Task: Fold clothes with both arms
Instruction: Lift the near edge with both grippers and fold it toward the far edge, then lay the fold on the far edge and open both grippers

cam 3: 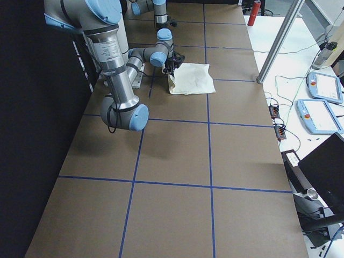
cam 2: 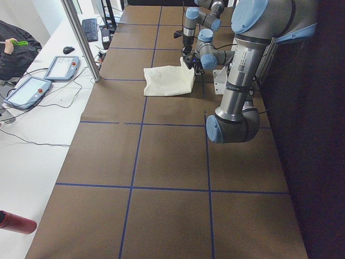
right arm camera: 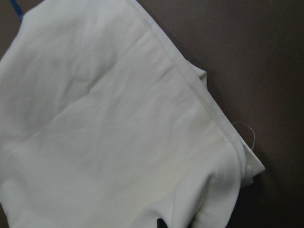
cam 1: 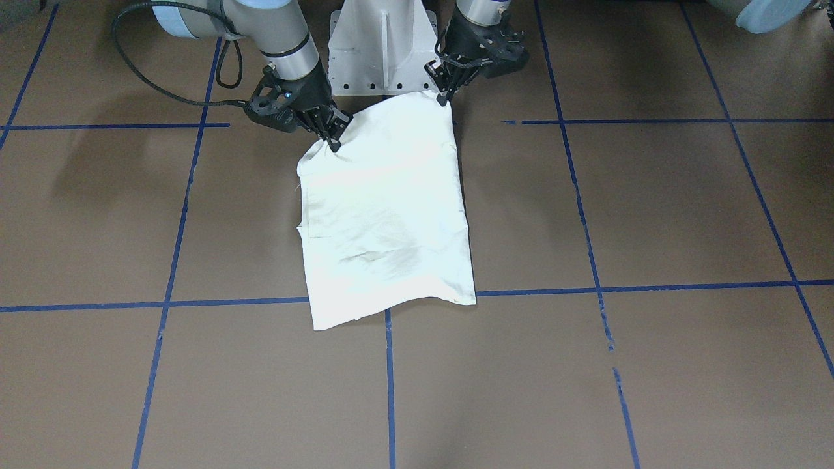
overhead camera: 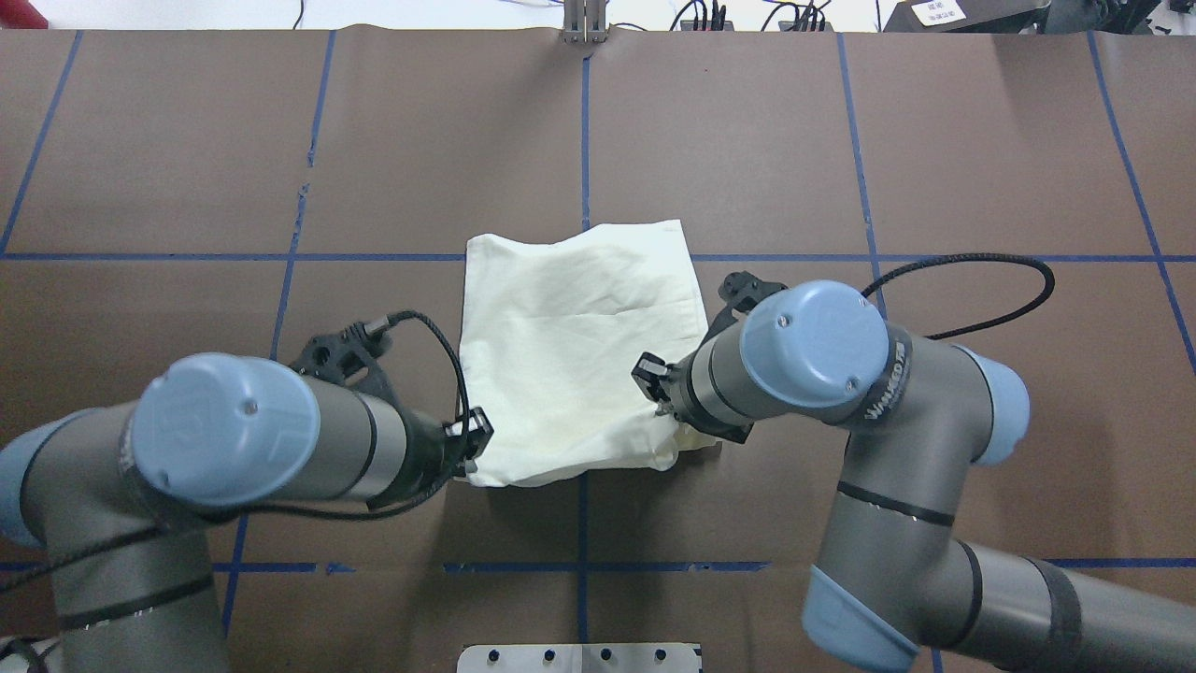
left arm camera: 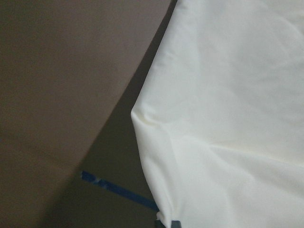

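Note:
The clothes are one cream-white shirt (cam 1: 384, 215), folded into a rough rectangle with a plain side up, lying mid-table (overhead camera: 579, 346). My left gripper (cam 1: 445, 96) is shut on the shirt's corner nearest the robot on that side (overhead camera: 470, 447). My right gripper (cam 1: 333, 138) pinches the other robot-side corner (overhead camera: 654, 388). That edge is raised well off the brown table. The left wrist view shows plain cloth (left arm camera: 228, 118) with a shadow under it. The right wrist view shows a hemmed edge with a loose thread (right arm camera: 104, 133). No print is visible.
The white pedestal base (cam 1: 383, 52) stands just behind the shirt's robot-side edge. Blue tape lines (cam 1: 391, 378) grid the brown table. A metal post (cam 2: 83, 40), teach pendants (cam 2: 59, 67) and a seated person (cam 2: 13, 46) are beside the table's far side.

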Tool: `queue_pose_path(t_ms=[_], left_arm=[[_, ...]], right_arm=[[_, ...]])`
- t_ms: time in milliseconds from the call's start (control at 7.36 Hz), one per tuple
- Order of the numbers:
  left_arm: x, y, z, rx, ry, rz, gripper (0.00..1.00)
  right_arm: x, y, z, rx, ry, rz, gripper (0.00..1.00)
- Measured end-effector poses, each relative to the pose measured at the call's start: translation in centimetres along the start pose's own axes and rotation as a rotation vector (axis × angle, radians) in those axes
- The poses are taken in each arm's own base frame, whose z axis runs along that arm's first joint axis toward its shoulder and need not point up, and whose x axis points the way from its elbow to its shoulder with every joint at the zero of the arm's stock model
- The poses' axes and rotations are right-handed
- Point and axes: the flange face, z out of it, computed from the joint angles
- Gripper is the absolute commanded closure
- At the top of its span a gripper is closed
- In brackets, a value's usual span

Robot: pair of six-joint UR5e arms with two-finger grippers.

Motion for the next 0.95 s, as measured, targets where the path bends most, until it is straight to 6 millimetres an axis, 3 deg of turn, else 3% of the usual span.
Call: queue_pose_path(t_ms=[272,544,679,815,951], left_arm=[[4.6,-6.8,0.3,0.061,0.041,-0.044,1.0],[7.5,-12.3,3.1,0.104,0.078,-0.072,1.0],[7.9,-14.8,5.1,0.122,0.077,-0.086,1.0],[7.9,-16.8,7.1,0.136,0.072,-0.094,0.01],[8.0,-18.2,8.6,0.15,0.063,-0.075,0.0]], right_arm=[[-3.8,-5.2,0.2,0.012,0.009,0.055,1.0],[-6.8,-10.0,1.7,0.035,0.017,0.104,1.0],[-7.7,-12.1,3.3,0.04,0.015,0.118,0.01],[-8.3,-14.0,5.3,0.044,0.013,0.124,0.0],[-8.7,-15.8,6.8,0.052,0.009,0.111,0.0]])
